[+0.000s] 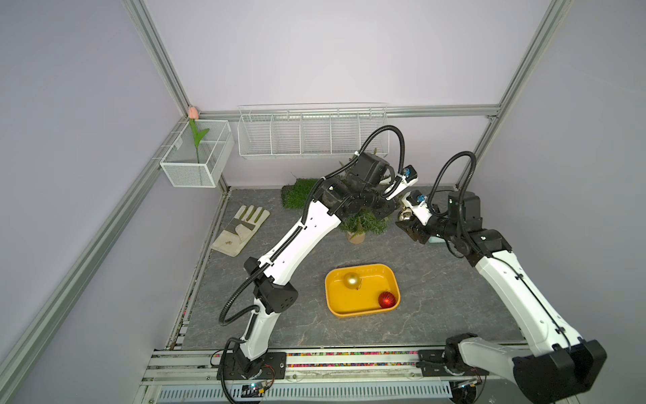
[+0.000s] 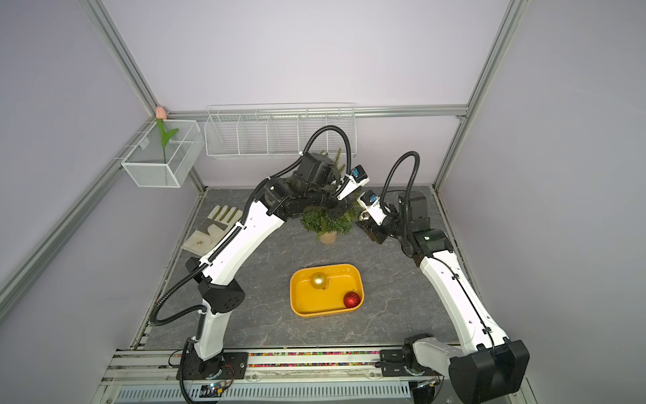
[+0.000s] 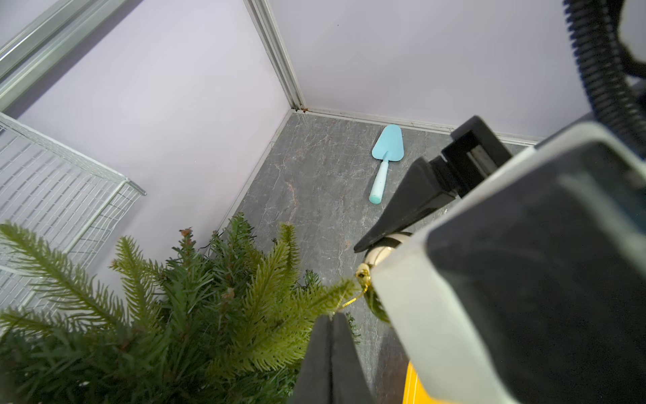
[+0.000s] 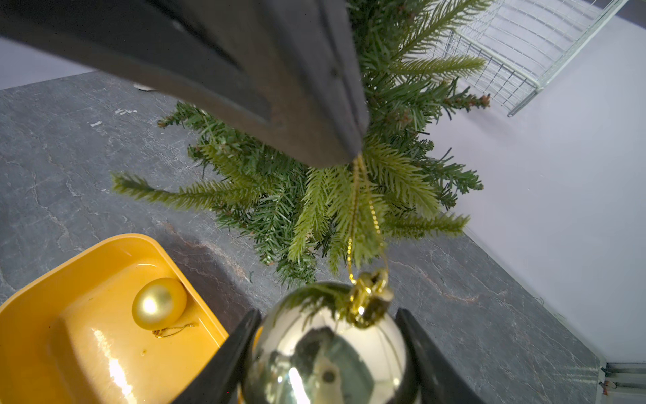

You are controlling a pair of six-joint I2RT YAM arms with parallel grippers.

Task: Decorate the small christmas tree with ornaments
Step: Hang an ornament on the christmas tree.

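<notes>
The small christmas tree (image 1: 363,224) (image 2: 327,222) stands at the back of the table behind the yellow tray (image 1: 360,304). My right gripper (image 4: 328,314) is shut on the shiny gold ornament (image 4: 328,349) (image 1: 404,214), held just to the right of the tree's lower branches. Its gold string loop (image 4: 363,203) runs up over a branch tip into my left gripper (image 3: 332,316), which is shut on the string beside the tree's right-hand branches. In the tray lie the matte gold ornament (image 1: 351,280) (image 4: 159,303) and the ribbed red ornament (image 1: 386,299) (image 2: 351,299).
A work glove (image 1: 241,227) lies at the left and a green grass mat (image 1: 297,194) at the back. A wire basket (image 1: 181,168) holding a pink tulip (image 1: 193,112) and a wire shelf (image 1: 311,133) hang on the walls. A blue trowel (image 3: 384,161) lies in the back right corner.
</notes>
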